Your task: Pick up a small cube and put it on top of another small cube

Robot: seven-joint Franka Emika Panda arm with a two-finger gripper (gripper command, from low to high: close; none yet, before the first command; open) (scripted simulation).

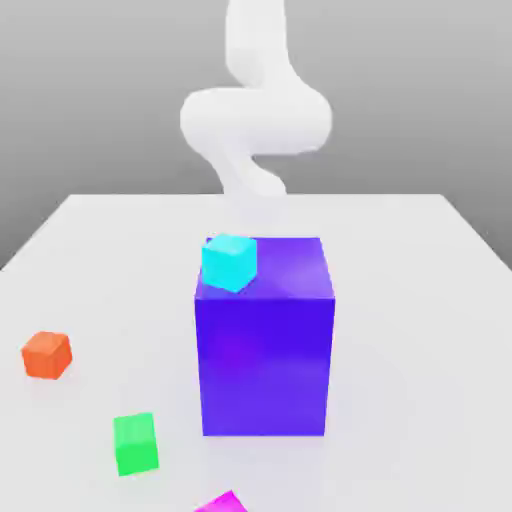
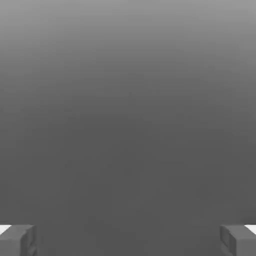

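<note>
The small magenta cube (image 1: 222,502) lies at the table's front edge, partly cut off by the exterior view's lower border. The small orange-red cube (image 1: 46,355) rests on the table at the exterior view's left. The white arm rises behind the big blue-purple block. In the hand view my gripper (image 2: 128,240) is open, its two grey fingertips (image 2: 18,240) far apart with nothing between them, facing a plain grey backdrop.
A big blue-purple block (image 1: 265,335) stands mid-table with a cyan cube (image 1: 229,262) on its top left corner. A green cube (image 1: 135,443) sits in front, between the orange-red and magenta cubes. The white table (image 1: 420,330) spreads to the right.
</note>
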